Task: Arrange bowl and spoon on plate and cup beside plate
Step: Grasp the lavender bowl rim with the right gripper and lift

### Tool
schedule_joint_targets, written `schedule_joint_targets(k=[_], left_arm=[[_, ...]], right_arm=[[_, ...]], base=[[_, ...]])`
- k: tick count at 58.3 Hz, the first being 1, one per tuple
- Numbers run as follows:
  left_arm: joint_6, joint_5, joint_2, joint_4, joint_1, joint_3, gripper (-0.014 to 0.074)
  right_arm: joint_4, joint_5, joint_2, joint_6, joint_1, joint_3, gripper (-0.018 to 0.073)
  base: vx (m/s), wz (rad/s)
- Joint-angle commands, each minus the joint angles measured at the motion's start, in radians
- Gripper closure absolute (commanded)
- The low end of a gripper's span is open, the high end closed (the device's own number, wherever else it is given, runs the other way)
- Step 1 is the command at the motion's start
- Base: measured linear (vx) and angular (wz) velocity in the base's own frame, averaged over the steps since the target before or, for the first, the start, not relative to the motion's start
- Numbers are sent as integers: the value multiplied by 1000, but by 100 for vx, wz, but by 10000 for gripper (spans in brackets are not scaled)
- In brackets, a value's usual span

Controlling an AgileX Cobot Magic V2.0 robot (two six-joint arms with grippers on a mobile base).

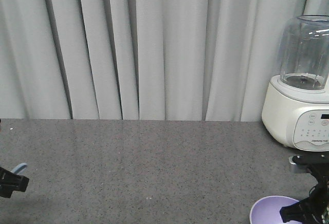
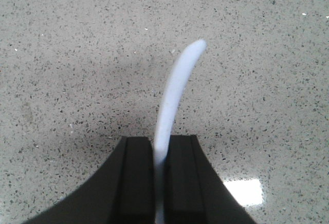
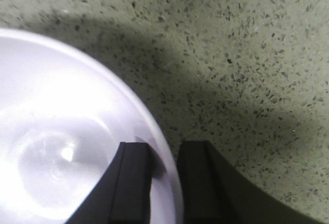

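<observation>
My left gripper (image 2: 160, 139) is shut on the pale-blue spoon (image 2: 175, 90), whose curved end sticks out ahead of the jaws above the speckled table. In the front view this gripper (image 1: 15, 183) sits at the far left edge with a bit of the spoon (image 1: 20, 167) showing. My right gripper (image 3: 165, 149) is shut on the rim of the lavender bowl (image 3: 61, 131), one finger inside and one outside; a wide shadow lies on the table beyond it. The bowl (image 1: 270, 209) and the right gripper (image 1: 298, 213) show at the bottom right of the front view. The plate and the cup are out of view.
A white blender base with a clear jar (image 1: 300, 90) stands at the back right, close behind the right arm. A grey curtain (image 1: 154, 44) hangs along the table's far edge. The grey speckled table (image 1: 154, 172) stretches between the two arms.
</observation>
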Motion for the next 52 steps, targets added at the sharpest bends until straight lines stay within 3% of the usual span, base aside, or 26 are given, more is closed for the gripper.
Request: schedule_joint_targets(k=[1,12,30,44,52], left_arm=[[-1,-45,-37,-6,-5,-28,602],[7,-122,-66,-8,-5,-35,602],[7,-246,-212,-12,-5,-57,602],[51,-316,-374,-4,-5,-50,602],[85,-388,-468,-5,-5,34,602]], right_arm=[[-15,-28,-29,-12,-3,-21,575],[-11,-72,-113,-63,2,-21,572],[79,-306,-413,-92,75,-21,571],[56,-290,-656,-83,79,-19,571],[18,-279,-761,-67,79,13,570]], base=[[0,0],[0,0],[0,0],[0,0],[0,0]])
